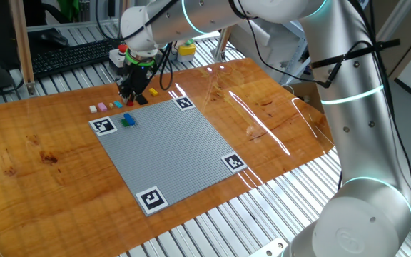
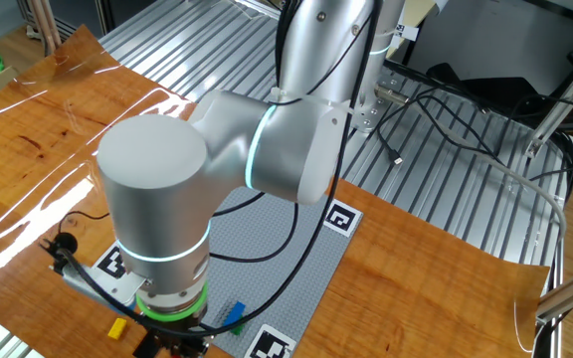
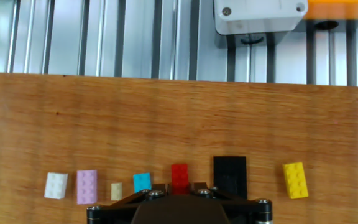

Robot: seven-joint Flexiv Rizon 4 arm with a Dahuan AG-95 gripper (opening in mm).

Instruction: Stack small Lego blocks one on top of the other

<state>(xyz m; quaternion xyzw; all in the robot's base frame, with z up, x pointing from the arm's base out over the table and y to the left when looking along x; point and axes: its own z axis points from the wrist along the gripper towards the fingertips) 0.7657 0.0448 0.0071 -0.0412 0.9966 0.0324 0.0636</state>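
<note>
Small Lego bricks lie in a row on the wood beyond the grey baseplate (image 1: 170,146). In the hand view they are white (image 3: 56,185), pink (image 3: 87,186), a tiny cream one (image 3: 116,190), blue (image 3: 142,182), red (image 3: 179,173), black (image 3: 230,175) and yellow (image 3: 296,179). My gripper (image 3: 179,186) is down at the row, its fingers close against both sides of the red brick, whose near end is hidden under the hand. A blue brick (image 1: 128,116) and a green brick (image 1: 127,123) sit close together on the baseplate's far left corner. The red brick shows just under the gripper in that fixed view.
A white box with a round red button (image 3: 260,15) stands on the metal slats behind the table edge. A yellow box (image 1: 186,48) sits at the back. Marker tags sit at the baseplate's corners (image 1: 103,126). In the other fixed view the arm hides most of the row; the yellow brick (image 2: 117,327) shows.
</note>
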